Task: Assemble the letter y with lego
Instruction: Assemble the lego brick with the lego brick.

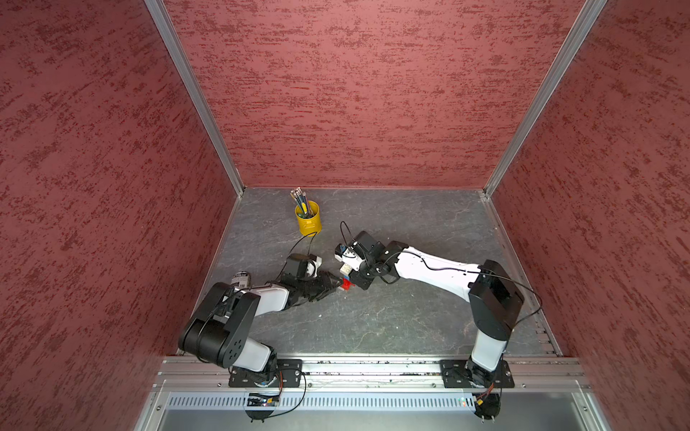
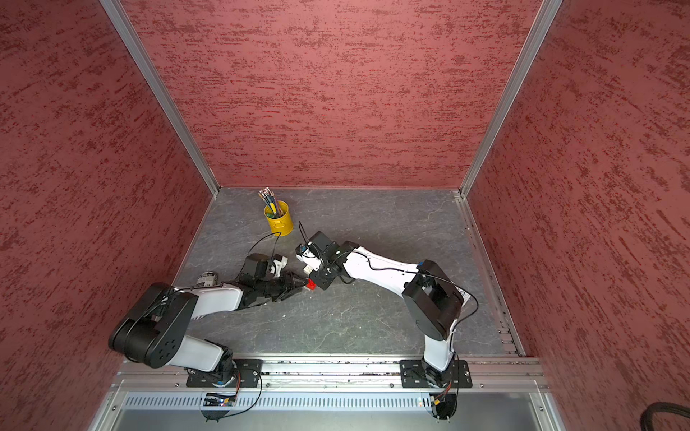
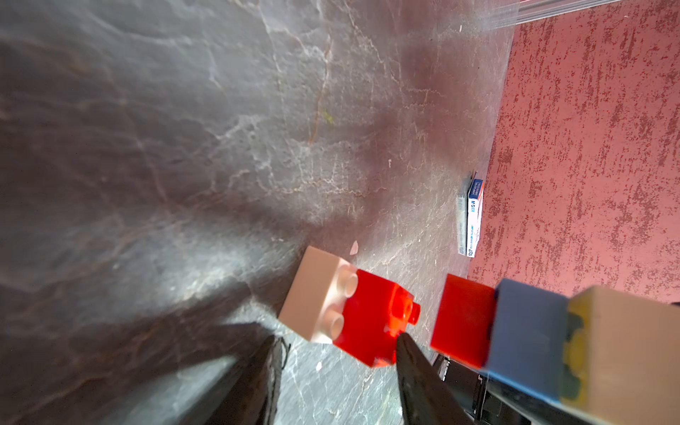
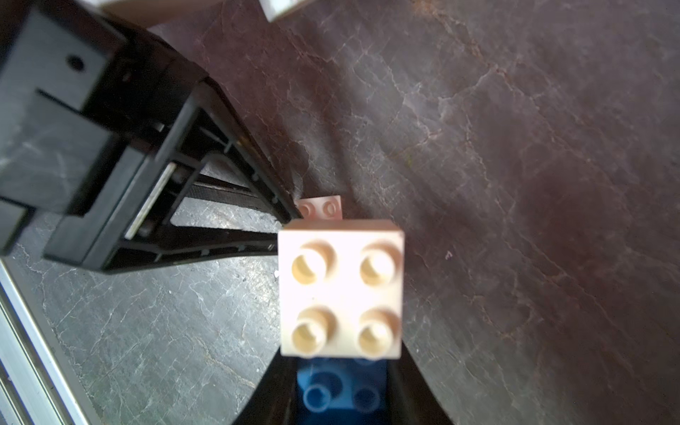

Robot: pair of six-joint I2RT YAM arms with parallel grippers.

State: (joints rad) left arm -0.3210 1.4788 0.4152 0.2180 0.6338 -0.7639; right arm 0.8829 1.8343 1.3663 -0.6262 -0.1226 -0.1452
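Note:
A white brick (image 3: pixel 312 294) with a red brick (image 3: pixel 371 320) pressed on half of it sits between my left gripper's (image 3: pixel 338 336) fingertips. One fingertip touches the red brick's edge and the other lies at the white one's base. Just beyond the red stud hangs a second stack: red brick (image 3: pixel 460 320), blue brick (image 3: pixel 526 338), white brick (image 4: pixel 340 289). My right gripper (image 4: pixel 340 368) is shut on that blue brick (image 4: pixel 340 390). In both top views the two grippers (image 1: pixel 338 285) (image 1: pixel 354 276) meet tip to tip at the table's middle, with the red lego (image 2: pixel 310 285) between them.
A yellow pencil cup (image 1: pixel 308 220) stands behind the grippers, towards the back left. A small can (image 1: pixel 241 279) lies beside the left arm near the left wall. A white and blue box (image 3: pixel 473 217) lies against the right wall's foot.

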